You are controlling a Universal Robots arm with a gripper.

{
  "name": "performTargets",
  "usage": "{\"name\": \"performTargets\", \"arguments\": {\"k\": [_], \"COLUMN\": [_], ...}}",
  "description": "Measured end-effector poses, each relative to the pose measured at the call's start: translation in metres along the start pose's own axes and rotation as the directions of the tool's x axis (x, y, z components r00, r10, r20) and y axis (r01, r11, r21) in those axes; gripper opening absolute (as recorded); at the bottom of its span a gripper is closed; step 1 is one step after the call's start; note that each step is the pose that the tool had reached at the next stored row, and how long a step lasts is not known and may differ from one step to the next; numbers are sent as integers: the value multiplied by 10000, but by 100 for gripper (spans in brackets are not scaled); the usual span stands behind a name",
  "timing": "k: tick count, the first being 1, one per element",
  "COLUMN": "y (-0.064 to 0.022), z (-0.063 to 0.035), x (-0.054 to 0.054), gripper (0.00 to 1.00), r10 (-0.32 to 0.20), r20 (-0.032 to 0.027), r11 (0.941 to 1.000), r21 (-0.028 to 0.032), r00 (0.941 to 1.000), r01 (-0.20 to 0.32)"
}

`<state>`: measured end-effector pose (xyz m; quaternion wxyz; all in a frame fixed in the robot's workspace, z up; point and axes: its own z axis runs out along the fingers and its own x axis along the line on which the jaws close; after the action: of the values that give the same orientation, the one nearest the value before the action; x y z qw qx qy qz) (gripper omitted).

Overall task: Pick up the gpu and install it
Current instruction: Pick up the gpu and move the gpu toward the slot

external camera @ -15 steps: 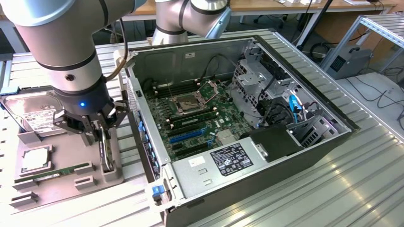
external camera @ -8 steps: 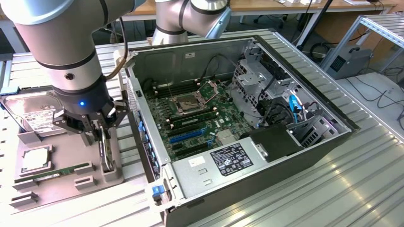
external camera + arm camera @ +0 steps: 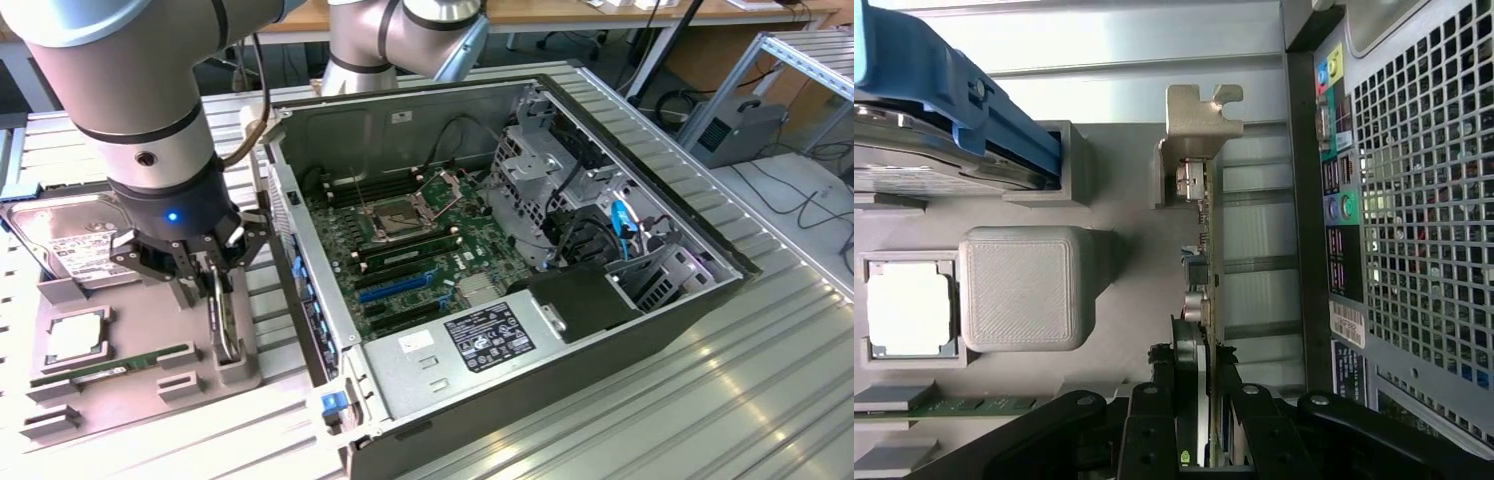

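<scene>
Closure of the gripper [image 3: 214,298] on the gpu [image 3: 227,335] was seen in the wrist view, where the black fingers [image 3: 1154,420] were pressed against both faces of the card [image 3: 1204,260] near one end. The gpu was stood on edge in a slot of the gray holder tray [image 3: 134,310], not lifted out of it, with its silver bracket [image 3: 1199,115] at the end away from the fingers. The tray was placed on the metal table [image 3: 747,400] just beside the open computer case [image 3: 641,320], on the exterior view's left. A hard drive [image 3: 67,235], a CPU [image 3: 74,340] and a green RAM stick [image 3: 114,368] were also seated in the tray. Inside the case, the motherboard [image 3: 414,250] was exposed.
</scene>
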<state>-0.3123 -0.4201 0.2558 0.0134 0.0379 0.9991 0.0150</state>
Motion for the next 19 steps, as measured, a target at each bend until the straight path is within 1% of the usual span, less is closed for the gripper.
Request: {"name": "performTargets", "arguments": {"k": [19], "y": [1], "z": [-39], "x": [-1], "gripper": [27], "r10": [0], "r20": [0], "r11": [10000], "r21": [1], "r00": [10000], "r01": [0]}}
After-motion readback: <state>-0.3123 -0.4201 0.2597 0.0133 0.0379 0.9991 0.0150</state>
